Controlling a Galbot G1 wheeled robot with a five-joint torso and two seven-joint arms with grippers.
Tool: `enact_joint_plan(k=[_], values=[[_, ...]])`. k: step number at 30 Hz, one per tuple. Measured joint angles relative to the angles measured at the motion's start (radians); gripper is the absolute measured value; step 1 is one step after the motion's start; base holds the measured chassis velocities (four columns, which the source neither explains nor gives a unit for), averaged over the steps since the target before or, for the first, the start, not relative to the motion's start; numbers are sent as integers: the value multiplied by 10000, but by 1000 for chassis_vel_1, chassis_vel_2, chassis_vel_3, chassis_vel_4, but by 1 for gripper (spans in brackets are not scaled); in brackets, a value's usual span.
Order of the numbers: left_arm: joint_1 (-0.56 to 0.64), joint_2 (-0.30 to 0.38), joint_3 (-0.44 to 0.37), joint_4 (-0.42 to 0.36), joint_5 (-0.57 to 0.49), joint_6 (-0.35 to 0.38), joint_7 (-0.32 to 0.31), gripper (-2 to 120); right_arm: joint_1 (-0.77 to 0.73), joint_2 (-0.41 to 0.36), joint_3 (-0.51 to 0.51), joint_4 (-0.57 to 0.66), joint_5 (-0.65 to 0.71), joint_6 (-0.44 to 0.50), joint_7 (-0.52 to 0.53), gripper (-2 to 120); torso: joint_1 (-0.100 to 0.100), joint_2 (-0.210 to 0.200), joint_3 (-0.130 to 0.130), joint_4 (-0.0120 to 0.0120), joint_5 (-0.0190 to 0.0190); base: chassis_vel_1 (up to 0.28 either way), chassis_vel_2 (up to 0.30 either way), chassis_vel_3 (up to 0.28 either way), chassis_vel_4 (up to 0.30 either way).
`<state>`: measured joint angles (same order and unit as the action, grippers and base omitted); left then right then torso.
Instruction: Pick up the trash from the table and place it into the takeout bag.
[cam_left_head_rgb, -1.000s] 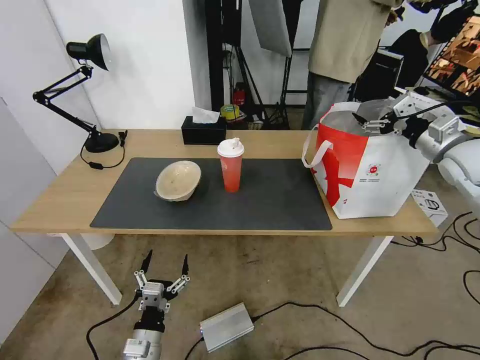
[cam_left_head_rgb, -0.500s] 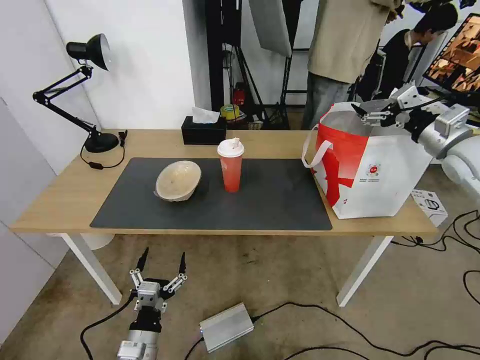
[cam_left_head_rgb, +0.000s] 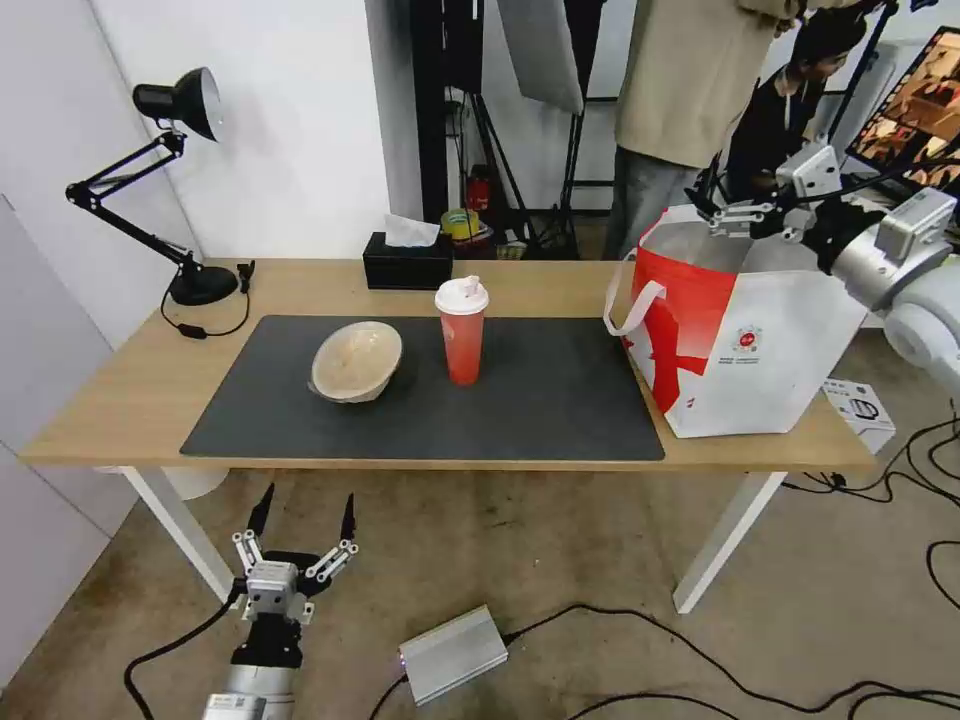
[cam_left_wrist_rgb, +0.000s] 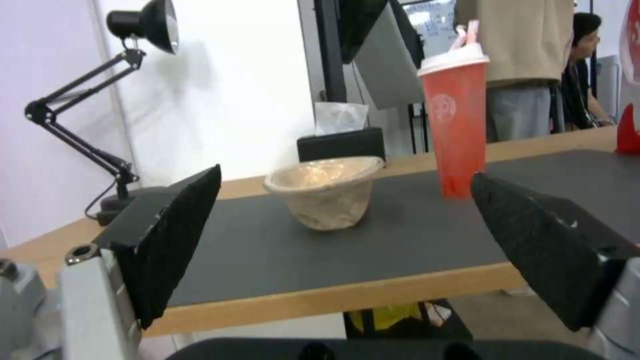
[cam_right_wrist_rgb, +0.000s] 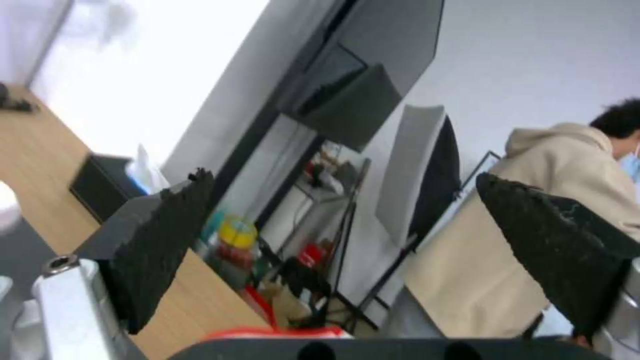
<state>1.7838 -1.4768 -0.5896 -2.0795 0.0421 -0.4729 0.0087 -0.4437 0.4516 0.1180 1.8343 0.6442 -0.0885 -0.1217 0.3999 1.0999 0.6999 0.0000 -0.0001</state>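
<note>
A shallow beige bowl (cam_left_head_rgb: 357, 360) stands upright on the dark mat (cam_left_head_rgb: 520, 410) of the light-wood table (cam_left_head_rgb: 110, 400). A red cup with a white lid (cam_left_head_rgb: 461, 330) stands upright to its right. The red-and-white takeout bag (cam_left_head_rgb: 745, 330) stands open at the table's right end. My right gripper (cam_left_head_rgb: 706, 208) hovers open and empty just above the bag's far rim. My left gripper (cam_left_head_rgb: 308, 498) is held open just above table height, off the table's front edge, in front of the bowl. In the left wrist view its fingers (cam_left_wrist_rgb: 173, 235) frame the bowl (cam_left_wrist_rgb: 325, 192) and the cup (cam_left_wrist_rgb: 457, 120) from a distance.
A black desk lamp (cam_left_head_rgb: 170, 180) stands at the table's far left and a black tissue box (cam_left_head_rgb: 407, 262) at the back edge. On the floor lie a silver box (cam_left_head_rgb: 455, 652), cables and a small white carton (cam_left_head_rgb: 858, 410). People stand behind the bag.
My right gripper has risen out of the bag's mouth and shifted left, above its rim. My left gripper has risen, with only a slight sideways shift.
</note>
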Motion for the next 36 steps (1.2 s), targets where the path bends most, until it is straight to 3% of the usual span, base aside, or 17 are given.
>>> enact_joint_plan(k=[8, 13, 21, 36], values=[[-6, -56, -35, -289, -7, 120, -11, 100, -600, 159, 511, 1019, 409, -89, 574, 100, 1, 0, 0, 0, -1, 0, 0, 0, 0], [-15, -63, -76, -449, -30, 168, -19, 100, -1734, 505, 1079, 1786, 449, 10, 1026, 100, 1, 1, 0, 0, 0, 0, 0, 0, 0], [-41, -63, -188, -697, -178, 194, -27, 100, -3529, 1501, 1461, 2591, 183, 800, 1946, 100, 1, 0, 0, 0, 0, 0, 0, 0, 0], [-56, -7, -69, -988, -133, 184, 49, 100, -6112, 2991, 2494, 3484, -898, 1435, 2100, 100, 1, 1, 0, 0, 0, 0, 0, 0, 0]])
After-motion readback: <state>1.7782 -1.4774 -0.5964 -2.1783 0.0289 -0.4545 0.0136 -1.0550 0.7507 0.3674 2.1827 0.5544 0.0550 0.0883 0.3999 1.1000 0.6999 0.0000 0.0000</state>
